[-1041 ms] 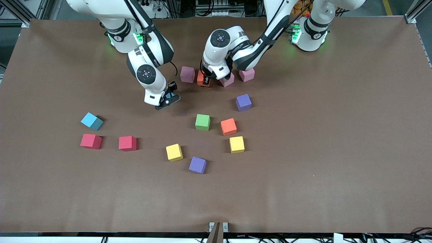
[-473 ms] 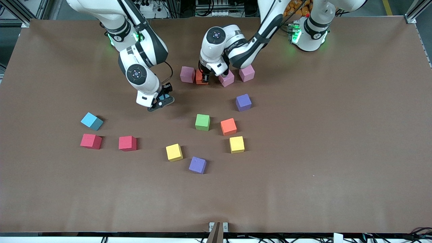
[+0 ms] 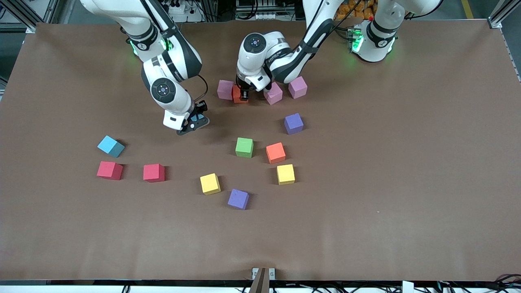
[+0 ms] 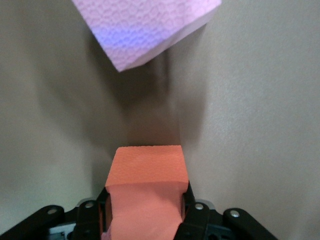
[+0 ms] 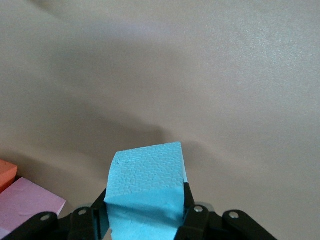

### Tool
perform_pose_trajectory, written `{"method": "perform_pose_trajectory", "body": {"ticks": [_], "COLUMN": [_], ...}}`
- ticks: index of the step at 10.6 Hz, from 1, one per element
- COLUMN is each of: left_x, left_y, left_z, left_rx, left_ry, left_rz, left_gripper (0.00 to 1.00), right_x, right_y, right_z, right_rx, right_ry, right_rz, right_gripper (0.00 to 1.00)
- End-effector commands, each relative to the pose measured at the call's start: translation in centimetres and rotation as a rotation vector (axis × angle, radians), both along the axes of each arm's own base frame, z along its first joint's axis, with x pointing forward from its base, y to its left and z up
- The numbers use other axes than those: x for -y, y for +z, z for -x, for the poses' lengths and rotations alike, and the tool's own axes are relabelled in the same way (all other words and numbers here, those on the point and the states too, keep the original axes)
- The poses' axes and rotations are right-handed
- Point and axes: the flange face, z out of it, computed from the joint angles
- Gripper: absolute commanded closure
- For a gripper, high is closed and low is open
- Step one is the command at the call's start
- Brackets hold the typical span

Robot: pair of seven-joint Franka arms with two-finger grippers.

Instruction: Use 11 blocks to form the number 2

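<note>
Nearest the front camera sit the loose blocks: purple block [image 3: 238,199], yellow block [image 3: 210,183], second yellow block [image 3: 285,174], two red blocks [image 3: 110,170] and [image 3: 154,172], then a green block [image 3: 244,147], orange block [image 3: 275,152], blue block [image 3: 110,146], w/ another purple block [image 3: 293,123] a bit farther up the table [image 3: 407,162]. All well apart, none placed yet.

Right gripper [image 3: 194,122] hangs over bare table, clamped on a light blue block [image 5: 146,187]; block fills the gap btwn its fingers.

Farthest row is where the number 2 looks to be starting: pink block [image 3: 225,89], then the left gripper [image 3: 243,94] pinching a held orange block [image 4: 145,192] down just beside it, then two more pink blocks [image 3: 273,93] and [image 3: 298,87], which sit skewed, not in line.

Risks, as I judge: the orange cube goes in tight next to the pink one, so a finger could nudge that neighbour on release. Foam squashes in the grip, so it may spring or stick and shift when let go. Skewed pink pair would leave a crooked row. Both arms are working close, so the right could crowd the left if it comes in early.
</note>
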Motion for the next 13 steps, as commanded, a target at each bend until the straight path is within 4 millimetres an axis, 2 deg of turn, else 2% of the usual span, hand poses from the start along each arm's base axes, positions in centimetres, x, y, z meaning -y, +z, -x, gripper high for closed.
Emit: {"method": "perform_pose_trajectory", "body": {"ticks": [1, 2, 3, 4, 5, 7, 8, 11, 13], "left_x": [0.9, 1.2, 1.2, 1.2, 1.2, 1.1, 1.2, 1.2, 1.2], "left_y": [-0.8, -0.5, -0.7, -0.7, -0.7, -0.9, -1.0, -1.6, -1.3], "left_z": [0.2, 0.1, 0.2, 0.2, 0.2, 0.4, 0.9, 1.1, 1.0], "left_rx": [0.011, 0.014, 0.012, 0.012, 0.012, 0.012, 0.02, 0.022, 0.03], "left_ry": [0.014, 0.014, 0.012, 0.012, 0.014, 0.008, -0.011, -0.023, -0.032], "left_rz": [0.006, 0.011, 0.009, 0.009, 0.009, 0.004, 0.001, -0.008, -0.006], "left_gripper": [0.93, 0.92, 0.87, 0.75, 0.73, 0.34, 0.02, 0.0, 0.0], "right_x": [0.2, 0.2, 0.2, 0.2, 0.2, 0.0, 0.0, 0.0, 0.0], "right_y": [0.7, 0.7, 0.7, 0.7, 0.8, 0.8, 0.8, 0.8, 0.8], "right_z": [0.0, 0.0, 0.0, 0.0, 0.0, 0.1, 0.1, 0.1, 0.2], "right_rx": [0.0, 0.0, -0.001, -0.001, 0.002, 0.002, 0.002, 0.001, 0.0], "right_ry": [-0.004, -0.007, -0.008, -0.012, -0.035, -0.039, -0.039, -0.039, -0.038], "right_rz": [0.005, 0.006, 0.005, 0.005, 0.009, 0.011, 0.012, 0.013, 0.013], "right_gripper": [1.0, 1.0, 1.0, 1.0, 1.0, 1.0, 1.0, 1.0, 1.0]}}
